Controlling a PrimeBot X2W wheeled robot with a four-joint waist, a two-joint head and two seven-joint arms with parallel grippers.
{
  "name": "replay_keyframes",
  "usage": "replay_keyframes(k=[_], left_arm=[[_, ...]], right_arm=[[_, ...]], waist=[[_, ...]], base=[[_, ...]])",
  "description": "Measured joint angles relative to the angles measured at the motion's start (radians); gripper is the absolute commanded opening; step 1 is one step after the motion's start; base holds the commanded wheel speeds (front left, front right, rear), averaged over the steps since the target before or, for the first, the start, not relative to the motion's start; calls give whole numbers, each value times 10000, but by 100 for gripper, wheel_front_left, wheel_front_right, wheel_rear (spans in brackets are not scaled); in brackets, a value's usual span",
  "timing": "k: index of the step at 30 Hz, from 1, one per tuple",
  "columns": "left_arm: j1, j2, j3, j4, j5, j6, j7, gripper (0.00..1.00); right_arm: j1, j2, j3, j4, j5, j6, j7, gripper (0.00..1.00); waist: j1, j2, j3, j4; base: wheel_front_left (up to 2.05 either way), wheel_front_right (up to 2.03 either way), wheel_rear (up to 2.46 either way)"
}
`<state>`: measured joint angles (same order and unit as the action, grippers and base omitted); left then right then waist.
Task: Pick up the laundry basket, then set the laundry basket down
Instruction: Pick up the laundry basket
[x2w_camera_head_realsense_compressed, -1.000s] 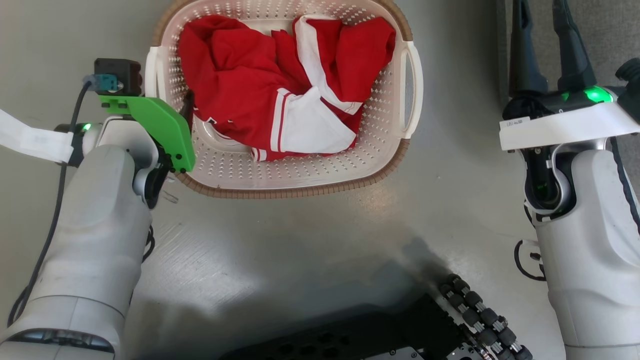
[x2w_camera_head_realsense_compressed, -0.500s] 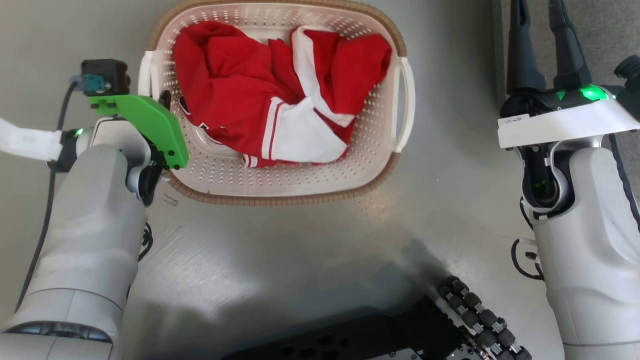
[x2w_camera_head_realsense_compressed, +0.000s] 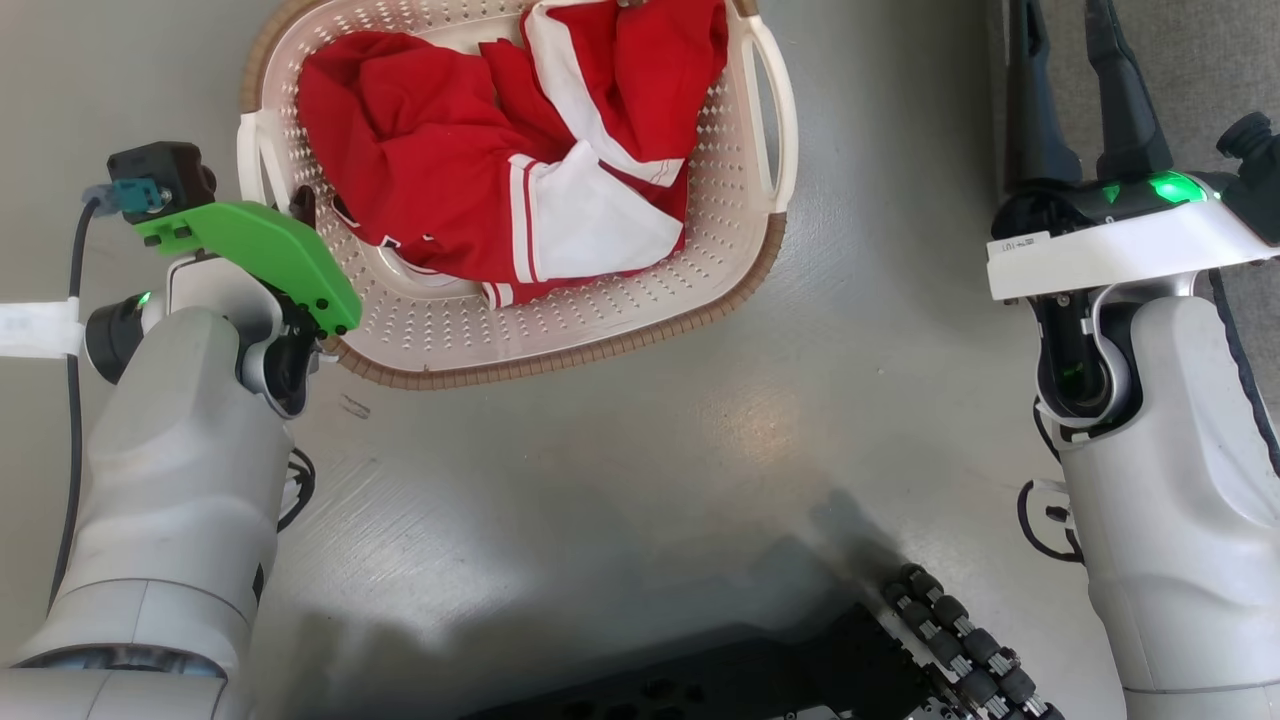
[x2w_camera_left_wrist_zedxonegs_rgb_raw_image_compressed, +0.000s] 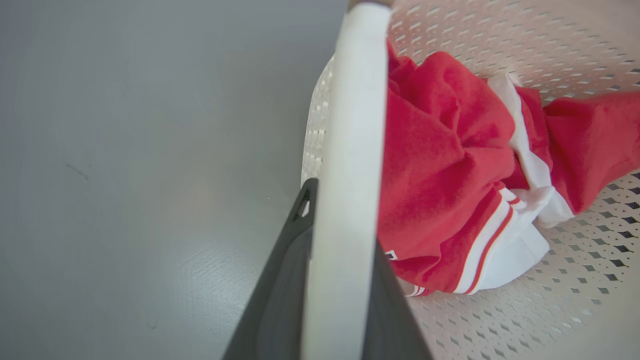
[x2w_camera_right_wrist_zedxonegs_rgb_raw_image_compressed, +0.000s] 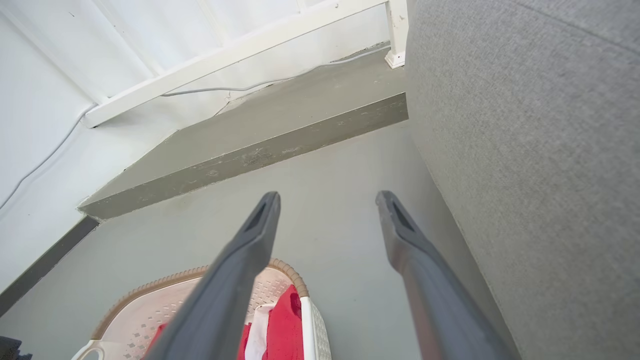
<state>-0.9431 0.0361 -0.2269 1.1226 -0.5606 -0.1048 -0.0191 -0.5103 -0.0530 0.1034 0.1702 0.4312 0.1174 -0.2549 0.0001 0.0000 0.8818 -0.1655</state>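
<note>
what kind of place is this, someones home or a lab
Probably a room in a home, or a mock-up of one: a laundry basket holding red and white clothing, a smooth grey floor, and grey fabric-covered furniture, maybe a sofa.

You see your left gripper (x2w_camera_left_wrist_zedxonegs_rgb_raw_image_compressed: 345, 220) with its 2 dark fingers (x2w_camera_left_wrist_zedxonegs_rgb_raw_image_compressed: 280, 300) on either side of the white handle (x2w_camera_left_wrist_zedxonegs_rgb_raw_image_compressed: 355, 125) of the laundry basket (x2w_camera_left_wrist_zedxonegs_rgb_raw_image_compressed: 540, 310). They appear to clamp it, though the right one is mostly hidden behind the bar. A crumpled red and white garment (x2w_camera_left_wrist_zedxonegs_rgb_raw_image_compressed: 440, 175) lies inside against the perforated wall. Grey floor (x2w_camera_left_wrist_zedxonegs_rgb_raw_image_compressed: 125, 175) lies left of the handle.
</note>
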Motion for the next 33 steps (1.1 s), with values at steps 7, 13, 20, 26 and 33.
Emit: replay_keyframes(k=[7, 13, 20, 26, 33], left_arm=[[-6, -33, -117, 178, -65, -4, -169, 0], [-124, -31, -224, 288, -376, -6, -184, 0], [-161, -31, -523, 288, -639, -19, -184, 0], [-210, -35, -713, 276, -984, -132, -205, 91], [-312, -81, -949, 280, -1216, -150, -259, 100]], right_arm=[[-6, 0, 36, 8, 0, 56, 0, 100], [-175, 2, 107, 2, 0, 56, 0, 100], [-187, 2, 151, 12, 2, 56, 0, 100], [-196, 2, 173, 42, 4, 56, 0, 100], [-253, 0, 173, 46, 6, 56, 0, 100]], waist=[[0, 0, 13, -2], [0, 0, 131, -60], [-1, 0, 188, -127], [-1, 0, 221, -167], [-1, 0, 209, -168]], base=[[0, 0, 0], [0, 0, 0], [0, 0, 0], [0, 0, 0], [0, 0, 0]])
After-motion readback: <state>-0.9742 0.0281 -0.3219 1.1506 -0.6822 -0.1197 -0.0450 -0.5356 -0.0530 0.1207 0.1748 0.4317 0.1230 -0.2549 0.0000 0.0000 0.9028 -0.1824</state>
